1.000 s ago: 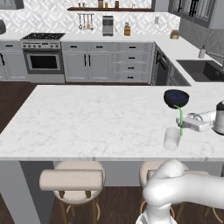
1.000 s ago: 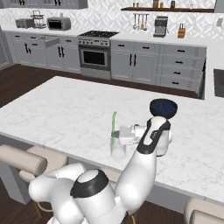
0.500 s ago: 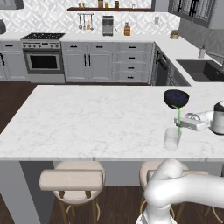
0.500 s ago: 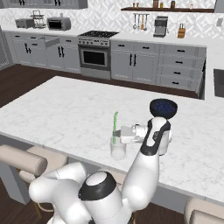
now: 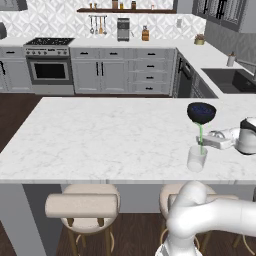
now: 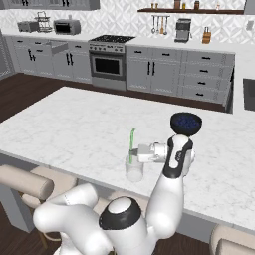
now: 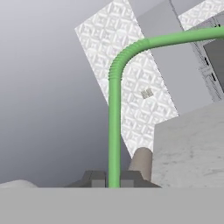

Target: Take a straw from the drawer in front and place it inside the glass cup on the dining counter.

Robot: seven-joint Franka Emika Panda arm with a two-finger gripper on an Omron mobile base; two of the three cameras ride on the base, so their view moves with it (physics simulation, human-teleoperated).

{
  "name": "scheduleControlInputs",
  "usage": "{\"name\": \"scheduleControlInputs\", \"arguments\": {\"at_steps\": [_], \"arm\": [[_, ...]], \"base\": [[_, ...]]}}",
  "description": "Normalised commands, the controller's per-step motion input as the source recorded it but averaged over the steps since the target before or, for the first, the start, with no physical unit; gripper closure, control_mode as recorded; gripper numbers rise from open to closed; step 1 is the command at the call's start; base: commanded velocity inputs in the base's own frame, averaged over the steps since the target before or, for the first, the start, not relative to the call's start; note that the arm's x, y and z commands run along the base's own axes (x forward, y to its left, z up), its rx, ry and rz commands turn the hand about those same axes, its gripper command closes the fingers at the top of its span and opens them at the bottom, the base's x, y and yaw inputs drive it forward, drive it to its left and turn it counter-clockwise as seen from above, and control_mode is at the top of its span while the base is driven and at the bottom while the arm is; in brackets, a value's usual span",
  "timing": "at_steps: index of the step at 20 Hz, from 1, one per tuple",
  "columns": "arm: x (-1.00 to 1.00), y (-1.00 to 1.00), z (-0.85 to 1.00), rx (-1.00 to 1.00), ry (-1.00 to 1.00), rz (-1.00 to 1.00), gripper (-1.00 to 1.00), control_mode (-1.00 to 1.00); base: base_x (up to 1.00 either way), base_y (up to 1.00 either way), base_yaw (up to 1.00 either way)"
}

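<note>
From the left base view, the pincer (image 5: 203, 141) pinched the straw (image 5: 200, 137) upright, its lower end just above the cup (image 5: 197, 158) on the counter (image 5: 100, 135); a bowl (image 5: 201, 112) sat just behind. From the right, the pincer (image 6: 133, 152) gripped the straw (image 6: 131, 145) above the cup (image 6: 134, 171). In the hand view, the fingertips (image 7: 97, 178) squeezed the straw (image 7: 114, 131), which bent over beyond them.

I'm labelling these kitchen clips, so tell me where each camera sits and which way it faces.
Left base view: behind the arm's left, looking forward and down at the counter; arm lower right.
Right base view: behind its right, same counter; arm lower left.
Hand view: on the hand, along the gripper shut on the straw.
Both base views share the straw, cup and bowl.
</note>
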Motion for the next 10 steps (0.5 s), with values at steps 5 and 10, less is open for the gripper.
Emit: {"name": "scheduleControlInputs", "arguments": {"at_steps": [5, 10], "arm": [[0.14, 0.0, -0.08, 0.0, 0.01, 0.0, 1.0, -1.0], [0.1, 0.0, -0.1, 0.0, 0.01, 0.0, 1.0, -1.0]], "base": [[0.0, 0.0, 0.0], [0.0, 0.0, 0.0]]}}
